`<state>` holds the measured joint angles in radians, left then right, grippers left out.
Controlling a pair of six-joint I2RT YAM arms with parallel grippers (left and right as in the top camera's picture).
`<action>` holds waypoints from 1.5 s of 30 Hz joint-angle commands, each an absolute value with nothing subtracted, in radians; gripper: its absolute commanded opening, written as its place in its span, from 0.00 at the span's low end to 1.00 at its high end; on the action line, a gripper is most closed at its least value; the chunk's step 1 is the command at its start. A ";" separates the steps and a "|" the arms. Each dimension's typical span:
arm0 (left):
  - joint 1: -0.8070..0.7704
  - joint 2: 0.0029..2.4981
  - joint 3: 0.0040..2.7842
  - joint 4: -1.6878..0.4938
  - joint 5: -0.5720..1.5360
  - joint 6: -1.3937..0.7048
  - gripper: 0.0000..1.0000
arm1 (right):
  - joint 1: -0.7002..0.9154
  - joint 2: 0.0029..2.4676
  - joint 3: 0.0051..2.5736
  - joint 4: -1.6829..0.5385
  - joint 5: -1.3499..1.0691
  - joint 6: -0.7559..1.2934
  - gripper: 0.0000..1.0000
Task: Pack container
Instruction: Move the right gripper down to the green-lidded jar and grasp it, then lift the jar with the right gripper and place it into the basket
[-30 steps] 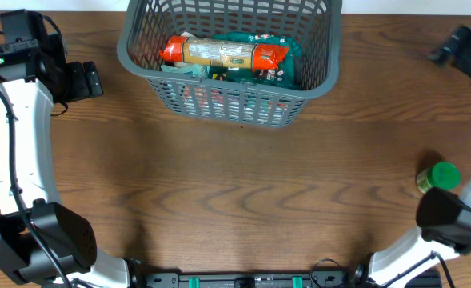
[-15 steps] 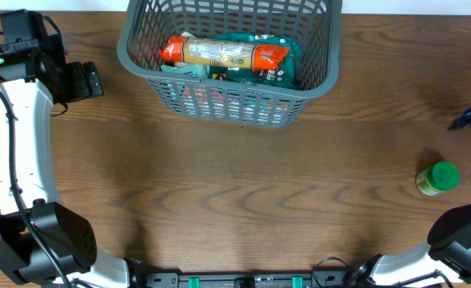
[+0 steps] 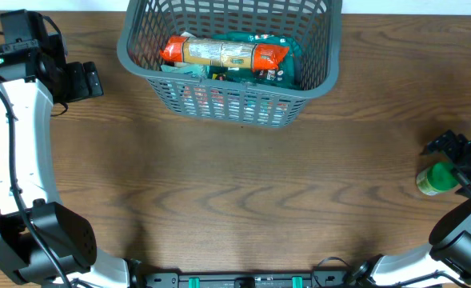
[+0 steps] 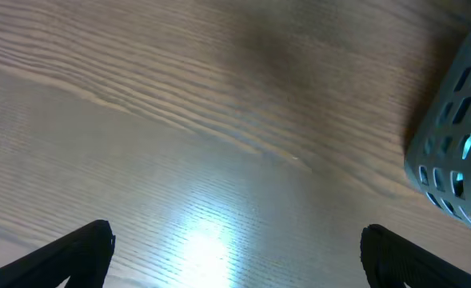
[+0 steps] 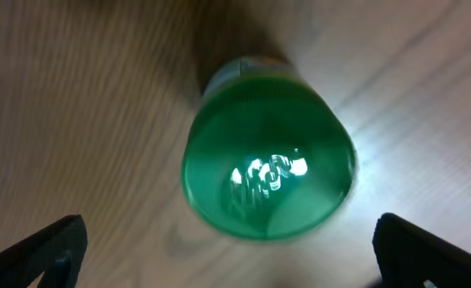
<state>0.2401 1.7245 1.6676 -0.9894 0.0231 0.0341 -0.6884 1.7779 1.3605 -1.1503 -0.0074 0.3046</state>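
The dark grey slotted container (image 3: 143, 68) stands at the back middle of the table; its corner shows in the left wrist view (image 4: 451, 152). Inside lie an orange-ended packet (image 3: 223, 54) and teal packets (image 3: 279, 68). A small jar with a green lid (image 3: 437, 178) stands upright at the right edge. My right gripper (image 3: 463, 160) is open right above it; in the right wrist view the green lid (image 5: 269, 170) sits between and just ahead of the spread fingertips (image 5: 231, 248). My left gripper (image 3: 87, 82) is open and empty over bare wood left of the container, as the left wrist view (image 4: 235, 248) shows.
The wooden table (image 3: 235, 200) spreads between the container and the front edge. The left arm's white links (image 3: 15, 136) run down the left side.
My right gripper has come from the back right corner down along the right edge and now hovers over the green-lidded jar. The left arm has not moved.
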 commanded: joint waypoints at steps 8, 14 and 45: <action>0.238 1.724 1.666 -0.995 0.027 0.047 0.98 | -0.693 1.779 1.202 -0.928 -0.012 0.299 0.99; 0.238 1.724 1.666 -0.994 0.027 0.047 0.99 | -0.693 1.779 1.139 -0.851 -0.011 0.298 0.99; 0.238 1.724 1.666 -0.994 0.027 0.047 0.99 | -0.693 1.779 1.079 -0.764 0.010 0.294 0.91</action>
<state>0.2401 1.7245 1.6676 -0.9897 0.0235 0.0341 -0.6888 1.7779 1.0836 -0.7689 -0.0067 0.3023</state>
